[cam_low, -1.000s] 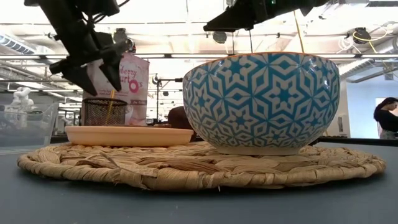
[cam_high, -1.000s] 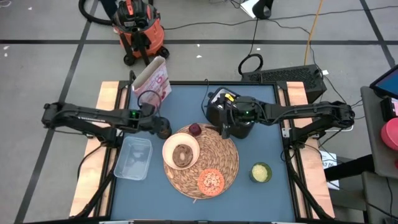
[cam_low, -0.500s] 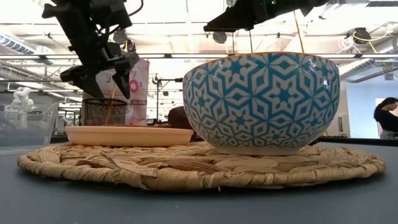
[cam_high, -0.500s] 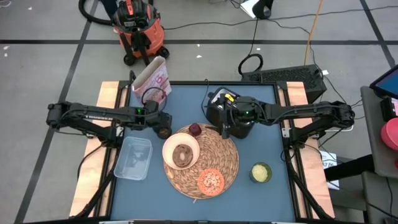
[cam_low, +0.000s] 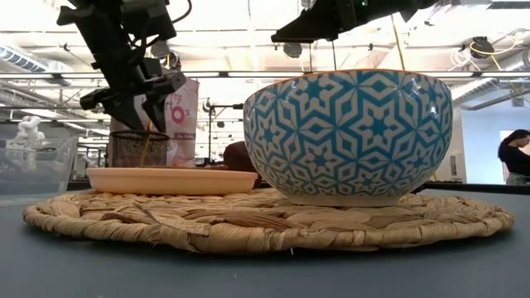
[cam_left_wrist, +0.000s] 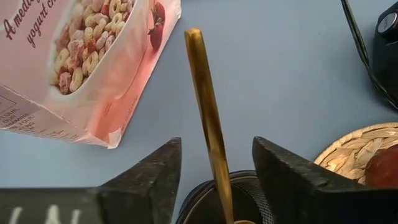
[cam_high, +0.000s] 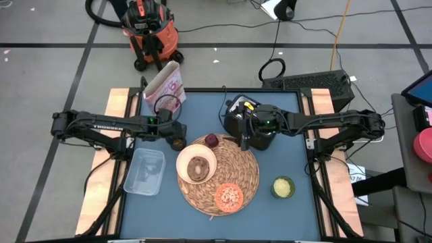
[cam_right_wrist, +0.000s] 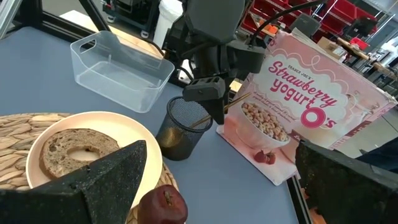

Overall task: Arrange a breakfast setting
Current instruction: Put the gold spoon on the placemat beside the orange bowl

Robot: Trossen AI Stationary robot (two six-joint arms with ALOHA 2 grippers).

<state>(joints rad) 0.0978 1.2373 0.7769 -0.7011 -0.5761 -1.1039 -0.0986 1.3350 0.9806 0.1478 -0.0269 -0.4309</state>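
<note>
In the dark cup (cam_left_wrist: 227,202) stands a gold-coloured utensil (cam_left_wrist: 208,118), between the left gripper's (cam_left_wrist: 214,163) open fingers; right fingers open

From my left wrist camera I see the left gripper (cam_left_wrist: 214,171) with its fingers (cam_left_wrist: 152,180) apart, either side of the gold-coloured utensil (cam_left_wrist: 207,118) handle. I can't tell whether either finger touches it. The handle rises from the dark cup (cam_left_wrist: 217,199) between the fingers. Beyond them stands the cereal box (cam_left_wrist: 87,59) on the table (cam_left_wrist: 280,74). The placemat (cam_left_wrist: 354,146) edge and a dark-red fruit (cam_left_wrist: 382,165) sit outside one finger.
</note>
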